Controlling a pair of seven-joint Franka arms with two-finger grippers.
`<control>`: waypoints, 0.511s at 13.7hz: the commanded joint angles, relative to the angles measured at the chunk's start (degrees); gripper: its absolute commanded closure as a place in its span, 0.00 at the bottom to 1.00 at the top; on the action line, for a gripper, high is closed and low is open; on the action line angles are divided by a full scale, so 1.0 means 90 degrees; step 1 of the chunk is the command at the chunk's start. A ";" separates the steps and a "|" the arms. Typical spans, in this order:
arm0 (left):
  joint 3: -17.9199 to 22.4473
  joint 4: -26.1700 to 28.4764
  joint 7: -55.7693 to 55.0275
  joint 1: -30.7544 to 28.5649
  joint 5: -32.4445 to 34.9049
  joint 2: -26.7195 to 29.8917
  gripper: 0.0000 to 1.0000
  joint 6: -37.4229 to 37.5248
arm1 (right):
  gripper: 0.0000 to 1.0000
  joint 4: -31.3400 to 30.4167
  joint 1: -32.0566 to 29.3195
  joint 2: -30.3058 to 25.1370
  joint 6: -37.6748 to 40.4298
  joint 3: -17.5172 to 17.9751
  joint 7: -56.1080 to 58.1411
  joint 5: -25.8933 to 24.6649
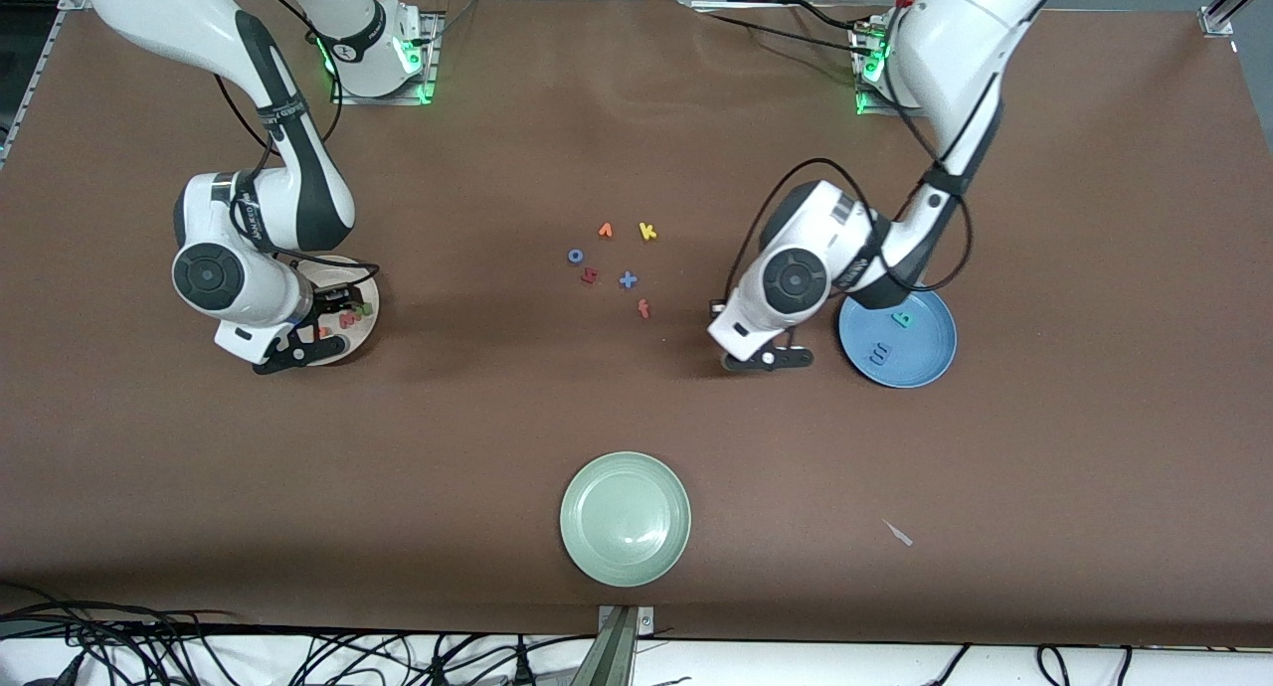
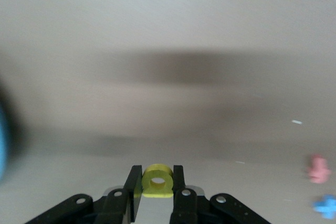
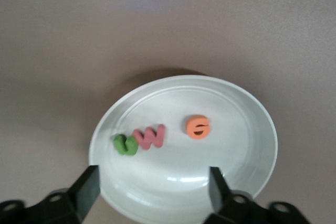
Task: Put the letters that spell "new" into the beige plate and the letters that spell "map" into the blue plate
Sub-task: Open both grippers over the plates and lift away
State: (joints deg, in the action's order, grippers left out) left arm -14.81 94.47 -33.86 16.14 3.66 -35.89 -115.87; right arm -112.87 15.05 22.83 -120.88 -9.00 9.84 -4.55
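Note:
My right gripper [image 3: 152, 179] hangs open over the beige plate [image 3: 231, 150], nothing between its fingers. In that plate lie the green n [image 3: 126, 145], the pink w [image 3: 150, 136] and the orange e [image 3: 198, 127]. My left gripper [image 2: 157, 186] is shut on the yellow p [image 2: 157, 172] and hovers over bare table just beside the blue plate [image 1: 920, 363], on the side toward the table's middle. The teal a [image 1: 902, 318] and the blue m [image 1: 879, 352] rest in the blue plate. In the front view the right gripper [image 1: 303, 351] covers part of the beige plate [image 1: 370, 308].
Loose letters lie mid-table: orange v [image 1: 605, 231], yellow k [image 1: 647, 231], blue o [image 1: 575, 257], a red letter [image 1: 589, 276], blue x [image 1: 628, 280], red f [image 1: 643, 309]. A pale green plate [image 1: 625, 518] sits nearest the front camera. A small scrap [image 1: 898, 533] lies near it.

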 commanded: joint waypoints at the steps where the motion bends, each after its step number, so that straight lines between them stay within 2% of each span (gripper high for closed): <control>1: -0.0024 0.0138 0.0644 -0.0464 0.0685 0.0228 0.89 0.0461 | 0.00 0.0898 0.0057 -0.0017 0.1288 0.0150 0.0011 0.0212; 2: -0.0034 0.0176 0.0840 -0.0668 0.0890 0.0238 0.89 0.0501 | 0.00 0.1114 0.0086 -0.0017 0.1592 0.0199 -0.0086 0.0212; 7: 0.0005 0.0235 0.1350 -0.1216 0.1009 0.0150 0.88 0.0736 | 0.00 0.2110 0.0174 -0.0046 0.2970 0.0277 -0.0468 0.0193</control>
State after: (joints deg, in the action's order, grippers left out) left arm -14.46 95.31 -23.09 6.80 10.82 -34.94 -109.85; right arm -97.70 16.54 22.28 -99.17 -6.54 6.48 -3.45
